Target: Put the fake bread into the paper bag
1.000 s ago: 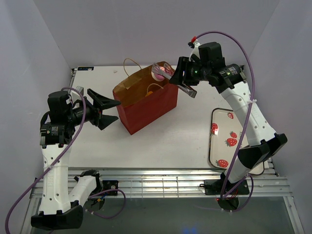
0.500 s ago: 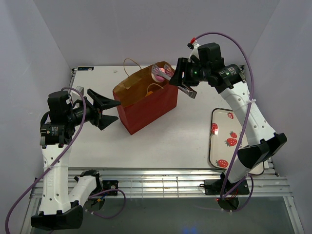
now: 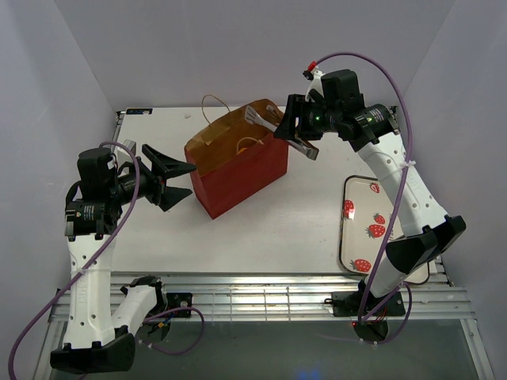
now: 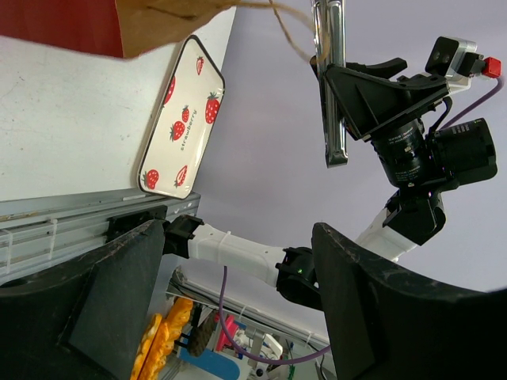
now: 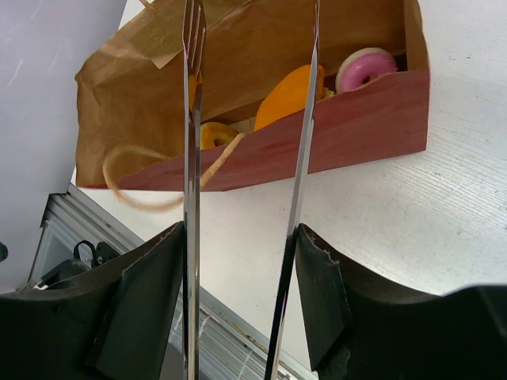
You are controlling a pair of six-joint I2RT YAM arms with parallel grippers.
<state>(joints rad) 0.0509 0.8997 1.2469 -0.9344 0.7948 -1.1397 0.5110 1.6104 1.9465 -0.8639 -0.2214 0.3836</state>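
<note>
White counter [image 3: 301, 222] carries the paper bag [image 3: 238, 178], fake bread [image 5: 364, 69] inside. Right jaws clamp spread, empty tongs [image 5: 190, 158] above its mouth; left jaws gape empty beside it.

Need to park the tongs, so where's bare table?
Bare table lies between the paper bag and the strawberry tray, and along the near edge before the bag. Crowded at the bag's mouth, where the right gripper holds the tongs.

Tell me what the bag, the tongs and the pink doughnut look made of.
The paper bag: matte creased paper, red-brown outside, tan kraft inside. The tongs: polished metal, by the mirror-bright silver blades. The doughnut: probably plastic or foam, judging from its smooth, even pink icing.
</note>
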